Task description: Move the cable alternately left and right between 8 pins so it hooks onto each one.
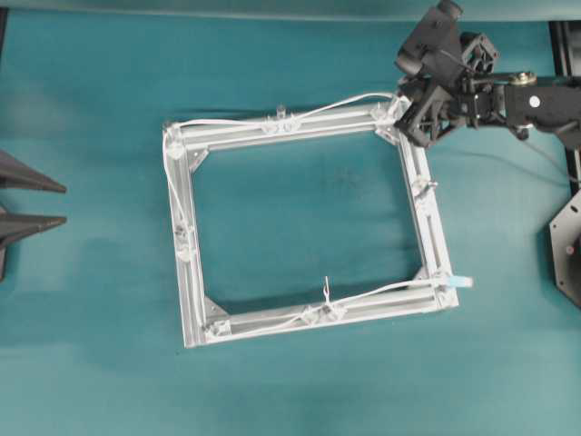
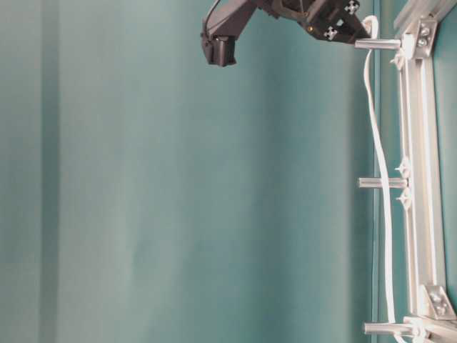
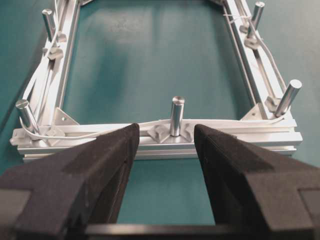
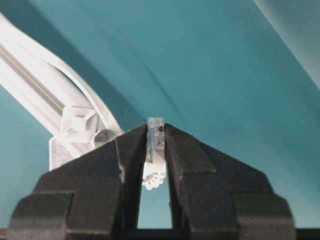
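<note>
Heads up, you're at the tricky corner now. Your right tool [image 4: 155, 150] is clamped on the small translucent plug end of the long thin white cable [image 1: 236, 121], right at the far right corner of the square aluminium-bar frame [image 1: 193, 272] on the teal bench [image 1: 290, 391]. In the right wrist view the plug sits pinched between the black pads, and the cord curves past the stubby silvery pin [image 4: 104, 136] just to the left of them.

The rest of the cable already runs along the far bar, down the left bar and across the near bar, ending near a pale blue tag [image 1: 460, 282] at the near right corner. So my guess is mostly the right bar is left, with its pin [image 1: 424, 186] not hooked yet.

Your left tool [image 3: 165, 145] is spread wide with nothing in it, parked short of the frame's left bar, looking at the middle pin [image 3: 176, 115] there.

What could bite you:
- Pull too hard round that corner and I reckon the cord pops off the far-bar pins, since it only rests against them.
- The frame doesn't look fastened down, so a sideways tug could drag it.
- The plug grip is small; twist the wrist much and it may slip out.
</note>
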`<state>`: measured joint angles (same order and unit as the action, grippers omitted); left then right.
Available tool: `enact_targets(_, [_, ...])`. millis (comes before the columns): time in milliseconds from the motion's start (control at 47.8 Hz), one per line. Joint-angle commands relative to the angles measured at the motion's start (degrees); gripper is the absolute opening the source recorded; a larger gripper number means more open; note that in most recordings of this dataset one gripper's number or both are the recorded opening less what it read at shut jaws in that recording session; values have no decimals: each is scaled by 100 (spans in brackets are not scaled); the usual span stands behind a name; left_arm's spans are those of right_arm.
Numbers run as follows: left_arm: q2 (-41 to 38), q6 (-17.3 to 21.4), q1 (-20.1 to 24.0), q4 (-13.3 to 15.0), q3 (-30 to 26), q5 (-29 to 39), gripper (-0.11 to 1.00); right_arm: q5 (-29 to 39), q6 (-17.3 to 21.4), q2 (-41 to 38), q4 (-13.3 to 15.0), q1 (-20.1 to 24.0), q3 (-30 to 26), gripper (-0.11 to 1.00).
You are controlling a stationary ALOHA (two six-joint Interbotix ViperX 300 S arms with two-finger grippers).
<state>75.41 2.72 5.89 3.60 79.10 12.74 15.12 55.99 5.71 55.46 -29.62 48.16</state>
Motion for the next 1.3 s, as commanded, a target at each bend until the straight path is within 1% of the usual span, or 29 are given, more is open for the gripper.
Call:
enact_targets(0, [-44,9,0,-18,-62,-53,56,-35,105,9,-62,26,-18,14])
enact_targets(209, [-35,9,0,-18,-53,-53,56,-35,598,35,-158,26,114,14])
enact_targets(356, [-44,9,0,-18,-53,-53,56,-35,1020,44,-334,53,264,14])
enact_targets(523, [-44,9,0,-18,-53,-53,56,-35,1371,44,-510,185,290,14])
enact_targets(628, [-44,9,0,-18,-53,-53,56,-18,1608,44,-809,264,246,14])
enact_targets(649, [-44,9,0,-18,-53,-44,56,-9,1679,53,-923,281,237,14])
enact_targets(753, [-44,9,0,-18,-53,-53,56,-18,1898,97,-1292,360,211,14])
enact_targets(963, [-44,9,0,-18,-53,-53,56,-9,2171,158,-2013,501,246,14])
enact_targets(1025, [-44,9,0,-18,-53,-53,56,-9,2188,158,-2162,536,255,14])
enact_targets(1088, [-44,9,0,-18,-53,-53,56,-9,2197,158,-2250,536,255,14])
enact_targets(1276, [-44,9,0,-18,-53,-53,56,105,2197,158,-2382,536,202,14])
